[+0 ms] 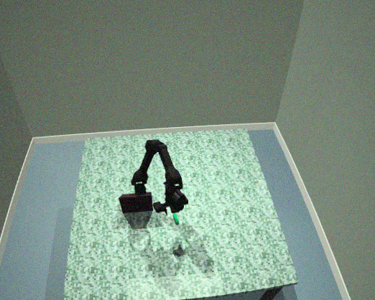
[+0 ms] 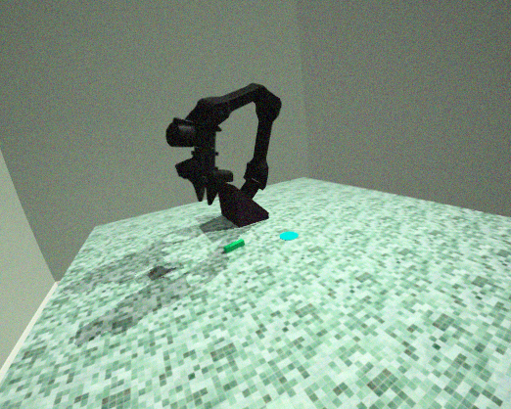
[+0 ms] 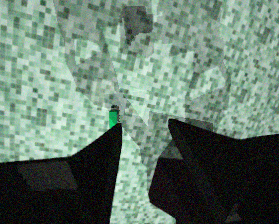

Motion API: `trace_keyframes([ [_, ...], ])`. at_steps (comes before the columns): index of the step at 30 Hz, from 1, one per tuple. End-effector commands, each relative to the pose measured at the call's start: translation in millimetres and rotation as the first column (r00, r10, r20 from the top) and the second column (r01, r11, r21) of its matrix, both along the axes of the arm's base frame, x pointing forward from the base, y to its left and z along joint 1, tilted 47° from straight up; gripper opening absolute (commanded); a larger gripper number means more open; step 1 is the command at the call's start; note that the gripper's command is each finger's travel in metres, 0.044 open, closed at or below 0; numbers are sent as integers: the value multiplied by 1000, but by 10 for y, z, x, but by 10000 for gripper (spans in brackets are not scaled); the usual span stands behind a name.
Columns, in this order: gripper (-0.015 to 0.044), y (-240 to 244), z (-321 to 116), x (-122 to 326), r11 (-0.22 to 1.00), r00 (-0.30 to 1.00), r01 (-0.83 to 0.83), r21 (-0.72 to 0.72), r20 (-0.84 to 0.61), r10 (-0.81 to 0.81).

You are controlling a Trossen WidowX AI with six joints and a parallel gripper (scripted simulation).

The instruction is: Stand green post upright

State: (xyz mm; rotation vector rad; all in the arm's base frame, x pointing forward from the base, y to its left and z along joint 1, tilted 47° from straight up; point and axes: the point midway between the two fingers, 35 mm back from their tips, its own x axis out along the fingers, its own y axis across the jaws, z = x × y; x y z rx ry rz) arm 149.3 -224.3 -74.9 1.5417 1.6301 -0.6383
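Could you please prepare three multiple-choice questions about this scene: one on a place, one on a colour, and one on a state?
1. Where is the cyan circle?
A) Under the post
B) On the table top, apart from the post
C) On the wall

2. What colour is the post?
A) Green
B) Red
C) Yellow

3. How is the tool?
A) Shut on the post
B) Shut on nothing
C) Open, holding nothing

Right letters:
1: B, the exterior view shows bare surface between circle and post.
2: A, all three views show its green side.
3: C, its fingertips stand apart above the table top, and the post lies below them.
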Motion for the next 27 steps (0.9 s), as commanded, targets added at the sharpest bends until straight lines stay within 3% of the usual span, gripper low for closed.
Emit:
trace_keyframes([
  [1,233,252,24,313,989,997,71,131,-15,-69],
  [11,233,348,27,413,980,995,95,174,-26,-92],
  [22,233,1081,-701,535,980,995,95,176,-24,-92],
  [27,233,1191,-779,528,979,996,94,179,-23,-92],
])
